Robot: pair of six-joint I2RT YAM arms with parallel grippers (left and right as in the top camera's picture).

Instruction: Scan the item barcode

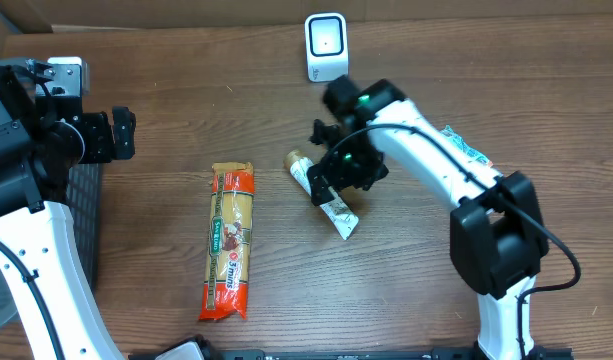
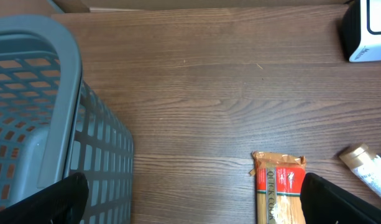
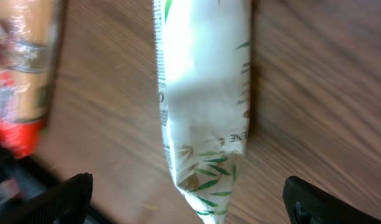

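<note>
Looking at the tube first: it's lying flat on the table, roughly mid-table and a bit right of centre. It sits on a diagonal, with the gold cap end pointing up-left and the crimped end down-right. It's white with green leaf print. In the right wrist view the tube runs straight up the middle of the frame, a bit blurry, and I can't make out a barcode on the side that shows.

The right gripper is directly over it, covering the middle part from above. The jaws are spread wide, with one finger off to each side of the tube and wood showing in between. So it's straddling the tube and not pinching it or holding anything.

The scanner is the little white box at the back edge of the table, well apart from the tube and more or less straight behind it. The left wrist cam catches a corner of it.

Left of the tube there's a pasta pack, orange and red, lying lengthwise, near the tube but not touching it.

The left gripper hangs over at the far left, also wide open and empty. Its camera looks down at bare wood, with the top of the pasta pack and the tube's cap at the bottom right. A grey basket sits just beside it at the left edge.
</note>
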